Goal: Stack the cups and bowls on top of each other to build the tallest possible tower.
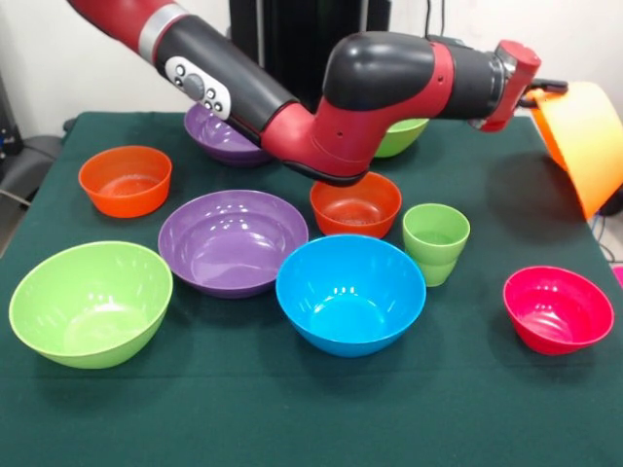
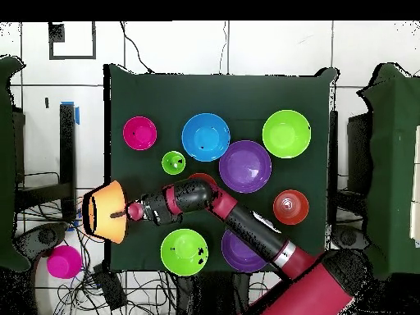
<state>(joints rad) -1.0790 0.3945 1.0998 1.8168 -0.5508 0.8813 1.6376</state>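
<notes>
My gripper (image 1: 543, 90) is shut on the rim of the large orange-yellow bowl (image 1: 587, 141) and holds it tilted on its side in the air, over the table's right edge; the overhead view shows the gripper (image 2: 125, 212) and the bowl (image 2: 108, 214) there too. On the table stand one light-green cup (image 1: 436, 242), a blue bowl (image 1: 350, 292), a wide purple bowl (image 1: 234, 241), a second purple bowl (image 1: 226, 136), two orange-red bowls (image 1: 125, 179) (image 1: 355, 204), a pink-red bowl (image 1: 558, 309) and a green bowl (image 1: 91, 303). Another green bowl (image 1: 401, 136) is partly hidden behind the arm. Nothing is stacked.
The arm's elbow (image 1: 331, 136) hangs low over the small orange-red bowl in the middle. The green cloth table (image 1: 292, 409) ends beneath the held bowl. A magenta round object (image 2: 63, 262) and cables lie off the table, on the floor.
</notes>
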